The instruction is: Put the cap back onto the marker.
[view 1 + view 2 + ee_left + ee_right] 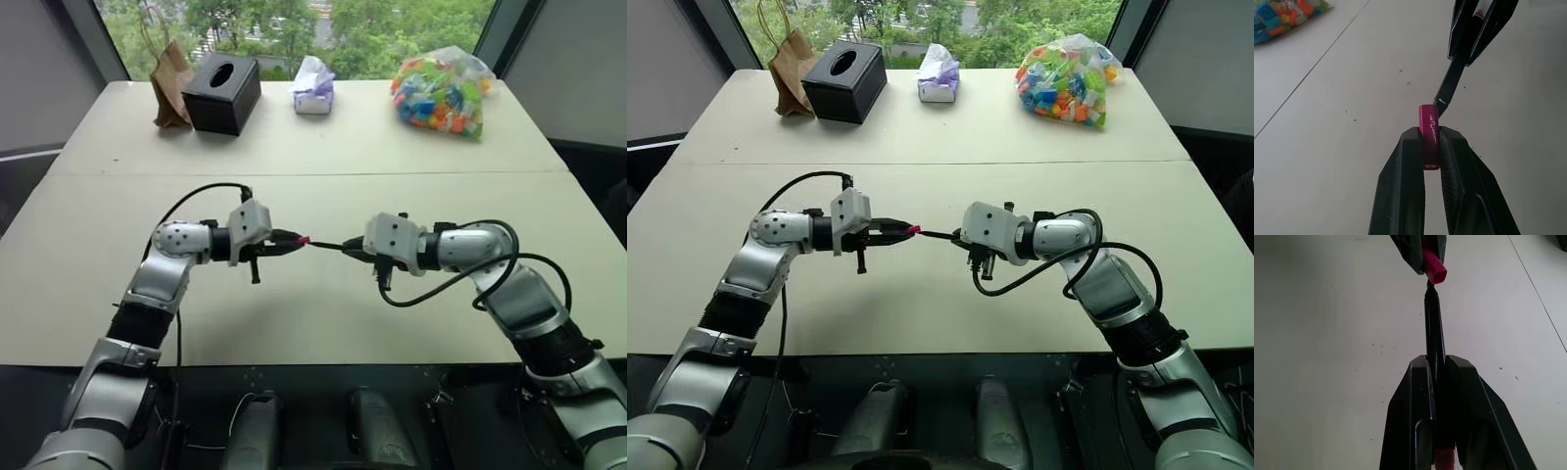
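Note:
Above the middle of the pale table, my two grippers face each other. My left gripper (294,241) is shut on the cap (1428,134), a short magenta cylinder that sticks out past the fingertips. My right gripper (355,249) is shut on the marker (1434,330), a thin dark stick that points at the cap. The marker's tip sits just short of the cap's (1436,265) open end, nearly touching it and slightly off to one side. A pink end of the marker shows between the right fingers, back near the wrist.
Along the table's far edge stand a brown paper bag (170,84), a black tissue box (223,92), a small white and purple pack (313,86) and a clear bag of colourful bricks (443,92). A seam (313,174) crosses the table between them and my arms.

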Controlling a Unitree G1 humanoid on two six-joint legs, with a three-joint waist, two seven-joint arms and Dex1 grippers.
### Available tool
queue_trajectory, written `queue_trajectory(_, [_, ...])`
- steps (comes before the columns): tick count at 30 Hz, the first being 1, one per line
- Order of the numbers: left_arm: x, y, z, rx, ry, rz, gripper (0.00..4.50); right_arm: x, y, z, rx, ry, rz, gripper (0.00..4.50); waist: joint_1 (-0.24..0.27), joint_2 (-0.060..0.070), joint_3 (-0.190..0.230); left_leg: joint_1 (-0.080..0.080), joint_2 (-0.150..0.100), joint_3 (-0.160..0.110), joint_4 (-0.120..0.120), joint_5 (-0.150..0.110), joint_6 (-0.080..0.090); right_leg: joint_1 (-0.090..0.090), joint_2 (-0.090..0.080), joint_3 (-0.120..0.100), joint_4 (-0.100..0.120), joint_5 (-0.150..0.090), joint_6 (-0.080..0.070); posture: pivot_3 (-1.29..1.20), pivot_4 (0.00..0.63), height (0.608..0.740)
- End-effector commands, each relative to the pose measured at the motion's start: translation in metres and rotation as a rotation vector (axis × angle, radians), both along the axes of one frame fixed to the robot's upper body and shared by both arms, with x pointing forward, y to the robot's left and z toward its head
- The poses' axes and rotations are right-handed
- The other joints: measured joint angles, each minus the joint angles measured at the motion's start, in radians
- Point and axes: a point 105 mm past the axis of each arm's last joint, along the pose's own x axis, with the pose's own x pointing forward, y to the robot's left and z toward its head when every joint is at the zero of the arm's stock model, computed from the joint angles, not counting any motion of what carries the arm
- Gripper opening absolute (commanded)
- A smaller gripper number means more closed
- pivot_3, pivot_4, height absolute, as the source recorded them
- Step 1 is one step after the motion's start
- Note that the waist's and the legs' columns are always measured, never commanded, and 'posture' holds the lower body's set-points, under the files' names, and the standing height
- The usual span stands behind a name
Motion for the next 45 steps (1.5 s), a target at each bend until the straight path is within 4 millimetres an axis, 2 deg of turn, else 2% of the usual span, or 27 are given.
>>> queue_trajectory(1, [-0.002, 0.004, 0.008, 0.007, -0.04, -0.006, 0.0, 0.001, -0.002, 0.017, -0.006, -0.066, 0.017, 0.05, 0.0, 0.0, 0.0, 0.0, 0.0, 0.0, 0.0, 0.0, 0.0, 0.0, 0.0, 0.0, 0.0, 0.0, 0.0, 0.0, 0.15, 0.74])
queue_trajectory(8, [-0.002, 0.004, 0.007, 0.013, -0.041, -0.003, 0.0, 0.001, -0.007, 0.02, -0.012, -0.07, 0.009, 0.05, 0.0, 0.0, 0.0, 0.0, 0.0, 0.0, 0.0, 0.0, 0.0, 0.0, 0.0, 0.0, 0.0, 0.0, 0.0, 0.0, 0.15, 0.74])
queue_trajectory(29, [-0.004, -0.005, 0.008, 0.006, -0.04, -0.025, 0.0, -0.007, 0.009, 0.025, 0.031, -0.067, 0.05, 0.05, 0.0, 0.0, 0.0, 0.0, 0.0, 0.0, 0.0, 0.0, 0.0, 0.0, 0.0, 0.0, 0.0, 0.0, 0.0, 0.0, 0.15, 0.74])
queue_trajectory(45, [-0.015, -0.011, 0.013, 0.063, -0.077, -0.164, 0.0, -0.016, 0.016, 0.025, -0.009, -0.046, 0.151, 0.05, 0.0, 0.0, 0.0, 0.0, 0.0, 0.0, 0.0, 0.0, 0.0, 0.0, 0.0, 0.0, 0.0, 0.0, 0.0, 0.0, 0.15, 0.74])
